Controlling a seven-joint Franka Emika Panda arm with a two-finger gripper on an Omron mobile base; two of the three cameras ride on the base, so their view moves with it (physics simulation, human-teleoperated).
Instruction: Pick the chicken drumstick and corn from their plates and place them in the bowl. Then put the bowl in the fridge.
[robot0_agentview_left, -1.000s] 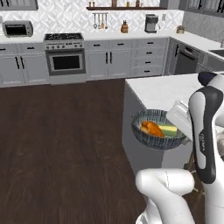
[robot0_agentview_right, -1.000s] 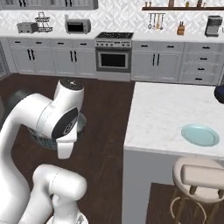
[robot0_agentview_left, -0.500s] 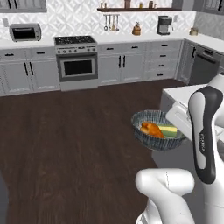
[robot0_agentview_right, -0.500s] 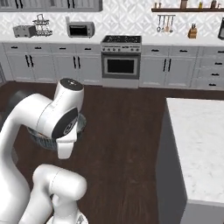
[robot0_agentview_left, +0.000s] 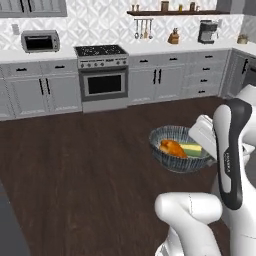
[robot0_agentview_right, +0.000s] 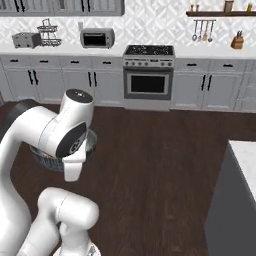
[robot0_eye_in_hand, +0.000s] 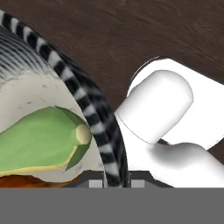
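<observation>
My gripper (robot0_agentview_left: 208, 151) is shut on the right rim of the wide ribbed bowl (robot0_agentview_left: 172, 163) and holds it above the dark wood floor. Inside the bowl, the orange-brown chicken drumstick (robot0_agentview_left: 172, 148) lies on the left and the yellow-green corn (robot0_agentview_left: 192, 148) on the right. In the hand view the gripper (robot0_eye_in_hand: 114, 177) pinches the striped rim of the bowl (robot0_eye_in_hand: 94, 109), with the corn (robot0_eye_in_hand: 43, 140) just inside and a sliver of the drumstick (robot0_eye_in_hand: 26, 180) below it. From the right base view, the bowl (robot0_agentview_right: 45, 159) peeks out behind my arm. The plates and the fridge are out of view.
A stove with oven (robot0_agentview_left: 102, 75) stands at the far wall among grey cabinets (robot0_agentview_left: 45, 92), with a toaster oven (robot0_agentview_left: 40, 41) on the counter. The island's corner (robot0_agentview_right: 240, 195) is at the right. A dark grey edge (robot0_agentview_left: 10, 225) shows at lower left. Open wood floor (robot0_agentview_left: 90, 160) lies between.
The whole picture has shifted as the base moves: the island has slid off to the right and the stove wall has come closer. The bowl stays in my grip with both foods inside.
</observation>
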